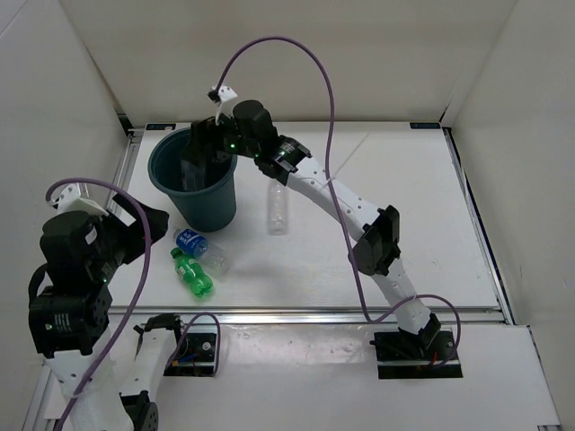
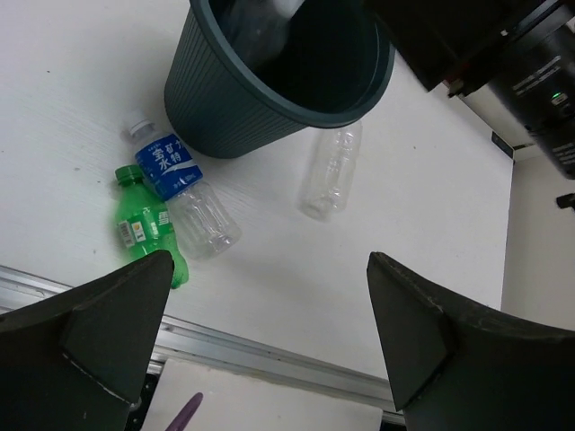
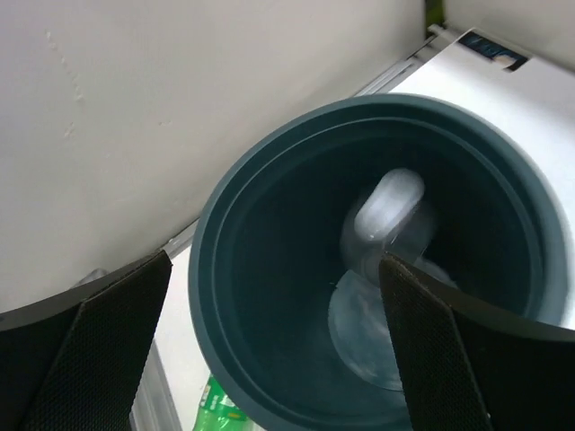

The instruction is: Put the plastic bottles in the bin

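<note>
The dark teal bin point(image 1: 207, 206) stands at the back left of the table. My right gripper point(image 1: 205, 153) hangs open above its mouth. In the right wrist view the fingers of that gripper point(image 3: 274, 350) stand wide apart over the bin point(image 3: 205, 251), and a clear bottle point(image 3: 386, 224) lies blurred inside it, free of the pads. Three more bottles lie on the table: a clear one point(image 1: 279, 209) right of the bin, a blue-labelled one point(image 1: 199, 249) and a green one point(image 1: 191, 271) in front of it. My left gripper point(image 2: 269, 332) is open and empty, above the table's near edge.
A metal rail point(image 2: 269, 355) runs along the near edge of the table. White walls close in the left, back and right sides. The right arm point(image 1: 346, 202) stretches diagonally across the table from its base to the bin.
</note>
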Robot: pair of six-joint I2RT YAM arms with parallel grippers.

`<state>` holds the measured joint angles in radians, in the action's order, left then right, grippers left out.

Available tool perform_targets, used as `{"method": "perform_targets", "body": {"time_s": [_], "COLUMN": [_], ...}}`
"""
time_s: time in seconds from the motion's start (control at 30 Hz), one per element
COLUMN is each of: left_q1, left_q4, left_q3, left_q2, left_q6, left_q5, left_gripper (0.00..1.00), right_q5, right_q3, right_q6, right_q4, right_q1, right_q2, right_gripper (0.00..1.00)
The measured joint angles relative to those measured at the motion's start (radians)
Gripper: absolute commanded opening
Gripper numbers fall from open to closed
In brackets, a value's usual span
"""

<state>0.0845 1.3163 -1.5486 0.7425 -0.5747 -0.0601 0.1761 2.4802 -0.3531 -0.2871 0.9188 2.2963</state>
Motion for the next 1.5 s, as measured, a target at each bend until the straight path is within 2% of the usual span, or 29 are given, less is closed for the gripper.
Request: {"method": "perform_targets", "body": {"time_s": [0.2, 0.27, 0.37, 0.47, 0.57, 0.67, 0.9, 1.23, 1.3, 1.43, 1.5], "left_q1": [0.000, 0.000, 0.000, 0.000, 0.000, 0.000, 0.000, 0.000, 0.000, 0.000, 0.000], "left_q4": [-0.007, -0.007, -0.014, -0.027, -0.040, -0.056, -0.051, -0.029, -0.028, -0.021, -0.016], "left_q3": [0.074, 0.093, 0.103, 0.103, 0.103, 0.120, 0.185, 0.192, 0.192, 0.182, 0.175], "left_q2": [-0.091, -0.101, -0.101, -0.101, -0.101, -0.104, -0.104, -0.060, -0.043, -0.020, -0.018], "left_q6": [0.007, 0.007, 0.007, 0.006, 0.005, 0.003, -0.015, -0.024, -0.025, -0.025, -0.025], "left_q5": [0.035, 0.046, 0.056, 0.069, 0.077, 0.080, 0.085, 0.101, 0.104, 0.106, 0.106], "left_gripper": [1.00, 1.00, 1.00, 1.00, 1.00, 1.00, 1.00, 1.00, 1.00, 1.00, 1.00], "right_q5": [-0.036, -0.084, -0.119, -0.096, -0.051, -0.003, 0.161, 0.342, 0.384, 0.456, 0.488], "right_q3": [-0.015, -0.076, -0.274, -0.320, -0.310, -0.289, -0.323, -0.282, -0.261, -0.256, -0.251], "right_q6": [-0.001, -0.010, -0.063, -0.113, -0.137, -0.141, -0.169, -0.278, -0.306, -0.351, -0.370], "right_q4": [-0.031, -0.060, -0.096, -0.148, -0.199, -0.252, -0.349, -0.316, -0.289, -0.229, -0.205], "right_q1": [-0.055, -0.079, -0.155, -0.281, -0.396, -0.431, -0.386, -0.368, -0.366, -0.358, -0.354], "right_q2": [-0.068, -0.135, -0.296, -0.341, -0.290, -0.173, 0.087, 0.231, 0.256, 0.284, 0.299], "right_gripper": [1.00, 1.00, 1.00, 1.00, 1.00, 1.00, 1.00, 1.00, 0.99, 0.88, 0.86]}}
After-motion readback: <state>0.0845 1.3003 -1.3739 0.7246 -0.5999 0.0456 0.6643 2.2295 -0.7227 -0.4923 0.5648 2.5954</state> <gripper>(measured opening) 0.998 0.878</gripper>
